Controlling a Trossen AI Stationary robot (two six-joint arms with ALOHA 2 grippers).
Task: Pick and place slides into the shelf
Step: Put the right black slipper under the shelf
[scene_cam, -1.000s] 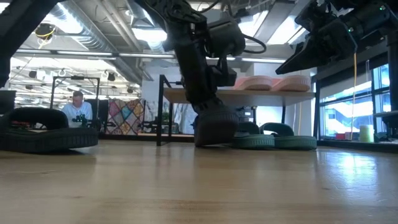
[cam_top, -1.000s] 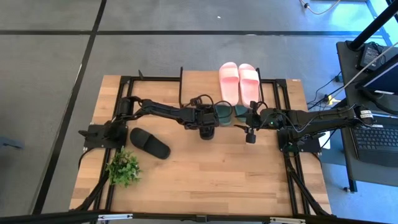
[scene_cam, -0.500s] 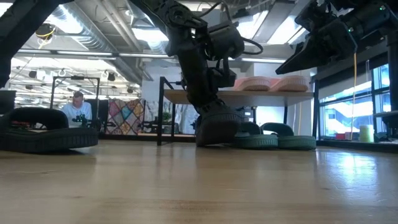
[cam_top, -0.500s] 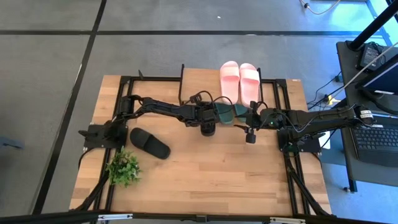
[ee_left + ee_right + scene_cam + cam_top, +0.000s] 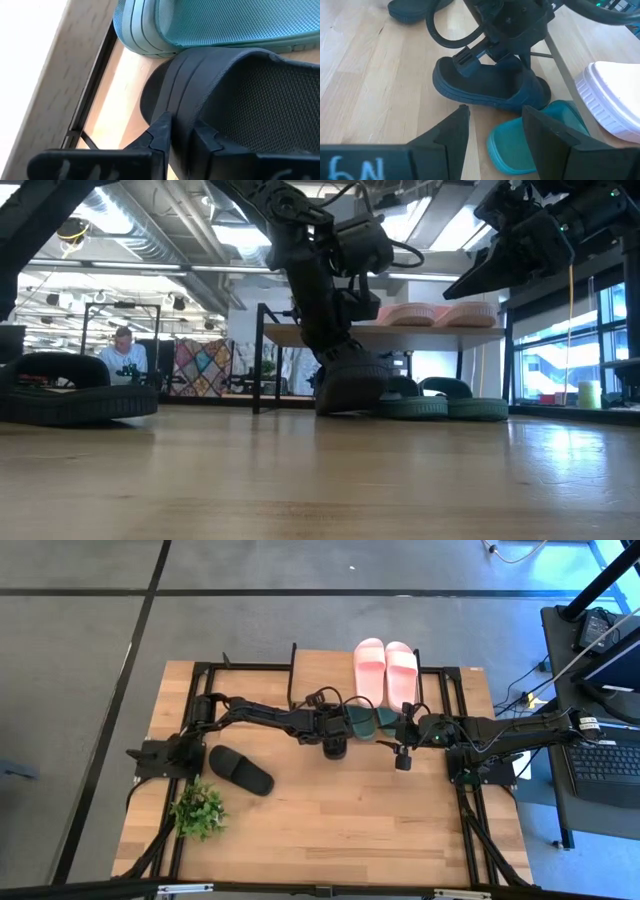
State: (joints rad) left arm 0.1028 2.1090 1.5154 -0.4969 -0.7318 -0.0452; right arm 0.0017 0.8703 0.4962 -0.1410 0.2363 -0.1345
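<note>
The left gripper (image 5: 492,47) is clamping one black foam slide sandal (image 5: 490,85) by its edge, pressing it onto the wooden tabletop (image 5: 340,810) just beside the dark green foam slides (image 5: 440,406), which are lying under the small wooden-topped shelf on a black metal frame (image 5: 300,333). The pale pink foam slides (image 5: 384,670) are resting on the shelf's top. The right gripper (image 5: 492,125) is hovering near the black slide, fingers spread and empty. The second black slide (image 5: 240,769) is lying well apart, near a small green plant (image 5: 198,810).
</note>
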